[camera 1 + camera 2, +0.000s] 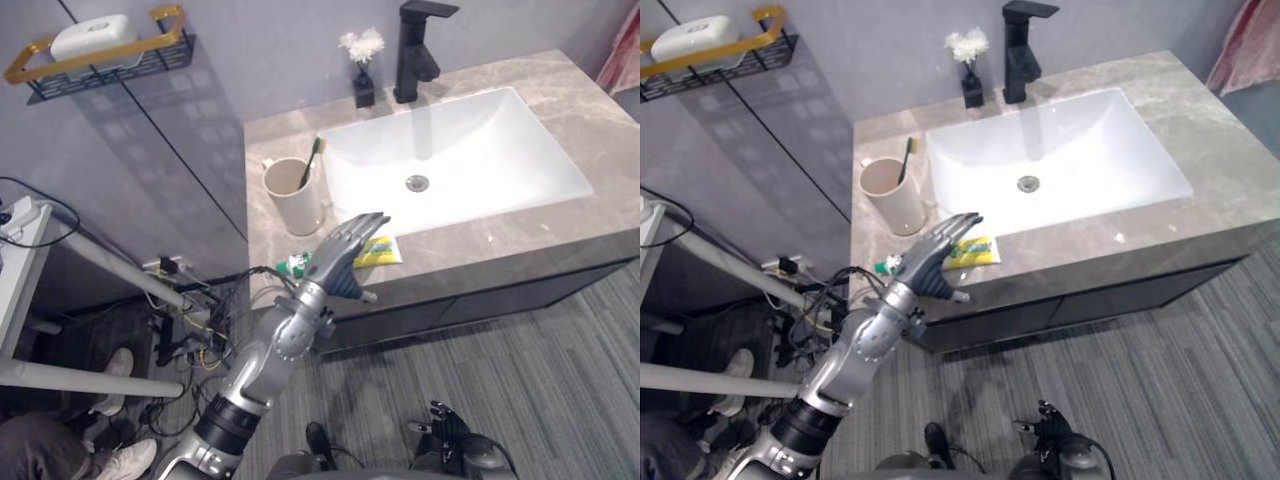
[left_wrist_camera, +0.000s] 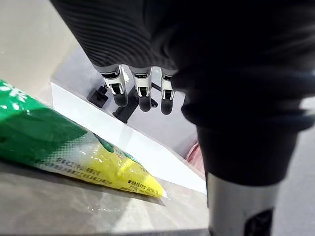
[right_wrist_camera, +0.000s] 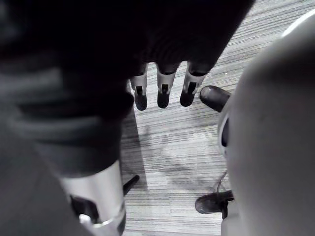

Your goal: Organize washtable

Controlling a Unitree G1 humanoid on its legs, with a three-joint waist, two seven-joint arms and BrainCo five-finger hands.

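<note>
Toothpaste tube [image 1: 381, 251] flat at countertop [image 1: 545, 75] front edge — left hand [image 1: 345, 258] just above it, fingers straight, holding nothing. Right hand [image 1: 446, 424] low — fingers relaxed, empty.

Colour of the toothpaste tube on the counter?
Green and yellow soft plastic tube; shows best in the left wrist view.

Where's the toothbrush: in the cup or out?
In. The toothbrush leans inside the upright cup, its green end poking above the rim, on the counter beside the sink.
</note>
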